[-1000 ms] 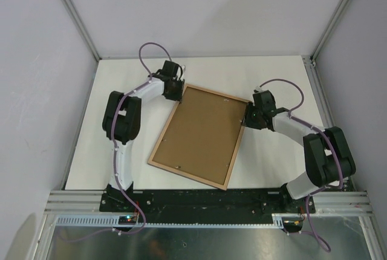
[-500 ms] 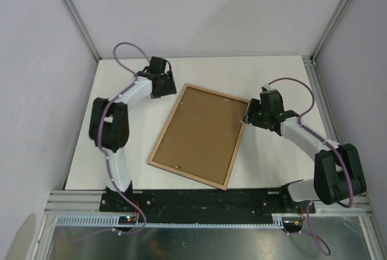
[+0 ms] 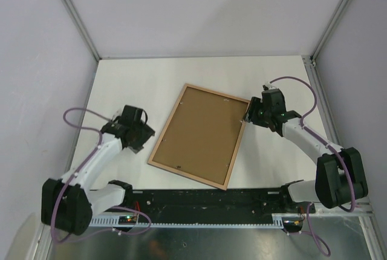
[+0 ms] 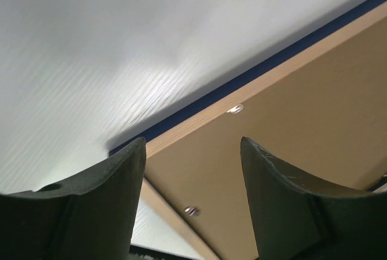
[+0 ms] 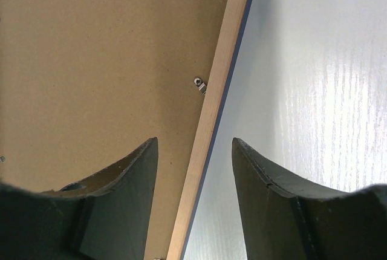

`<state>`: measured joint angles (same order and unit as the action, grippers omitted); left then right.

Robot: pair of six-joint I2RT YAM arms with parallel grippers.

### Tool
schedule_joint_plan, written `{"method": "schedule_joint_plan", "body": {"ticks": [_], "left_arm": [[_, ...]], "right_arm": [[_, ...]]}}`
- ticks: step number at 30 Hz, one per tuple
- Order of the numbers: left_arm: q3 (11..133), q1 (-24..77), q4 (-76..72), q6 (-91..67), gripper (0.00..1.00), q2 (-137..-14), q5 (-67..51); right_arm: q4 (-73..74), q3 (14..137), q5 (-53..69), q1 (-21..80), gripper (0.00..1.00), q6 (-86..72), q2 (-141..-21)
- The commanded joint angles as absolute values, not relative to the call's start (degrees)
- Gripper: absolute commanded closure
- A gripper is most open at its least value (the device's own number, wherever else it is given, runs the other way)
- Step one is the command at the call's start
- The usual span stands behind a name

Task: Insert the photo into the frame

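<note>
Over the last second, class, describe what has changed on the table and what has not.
The left gripper left the far corner of the frame, swung back to the near left and opened. The right gripper stayed at the frame's right corner. The frame lies unmoved, back up.

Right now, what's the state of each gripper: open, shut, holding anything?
Left gripper: open, holding nothing, above a corner of the frame.
Right gripper: open, holding nothing, over the frame's side edge.
</note>
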<state>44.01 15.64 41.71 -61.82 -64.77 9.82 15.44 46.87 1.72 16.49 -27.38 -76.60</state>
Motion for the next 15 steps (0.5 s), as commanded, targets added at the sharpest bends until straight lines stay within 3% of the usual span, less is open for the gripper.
{"method": "schedule_joint_plan", "body": {"ticks": [1,15], "left_arm": [[37.72,16.18,46.73,-70.97,0.33,-57.52,7.70],[29.10,23.53,48.42,-77.66,0.36,-52.94,3.47]], "right_arm": [[12.66,47.02,2.75,16.24,0.44,-27.42,-77.45],[11.00,47.02,2.55,16.24,0.44,-28.45,-79.48]]}}
